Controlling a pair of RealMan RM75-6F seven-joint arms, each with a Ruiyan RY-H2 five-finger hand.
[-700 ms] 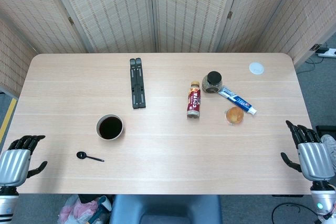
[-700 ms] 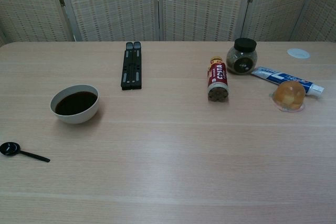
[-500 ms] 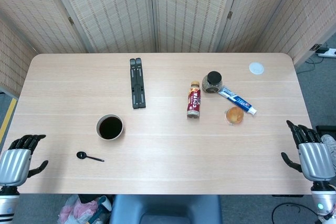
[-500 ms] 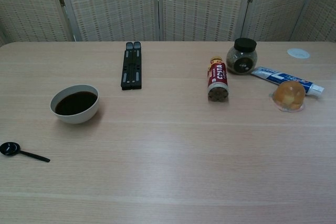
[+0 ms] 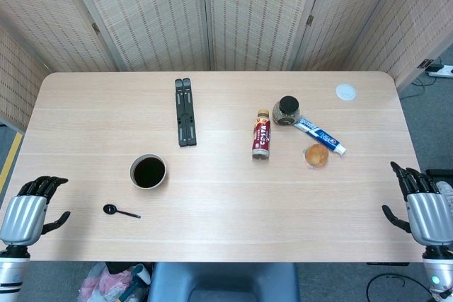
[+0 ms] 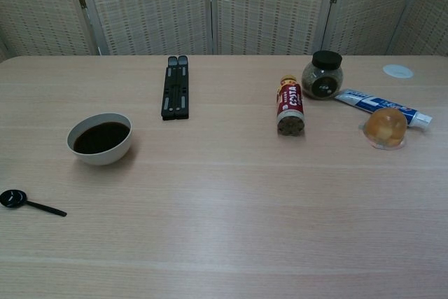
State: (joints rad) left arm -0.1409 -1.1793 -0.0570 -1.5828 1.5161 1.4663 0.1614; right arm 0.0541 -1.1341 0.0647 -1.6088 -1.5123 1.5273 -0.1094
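We are looking at a white bowl (image 5: 148,172) holding a dark liquid, sitting on the bench (image 5: 212,203) toward the left, with a black spoon (image 5: 119,211) lying just near of it. Right of centre a red bottle (image 5: 261,136) is lying on its side, a dark-lidded jar (image 5: 286,111) of brownish contents is standing just beyond it, and a toothpaste tube (image 5: 320,136) and an orange jelly cup (image 5: 316,155) are lying alongside. Our left hand (image 5: 27,211) is hovering released at the near left edge, fingers loosely curled, grasping nothing; the spoon is nearest. Our right hand (image 5: 423,207) is hovering released at the near right edge, touching nothing.
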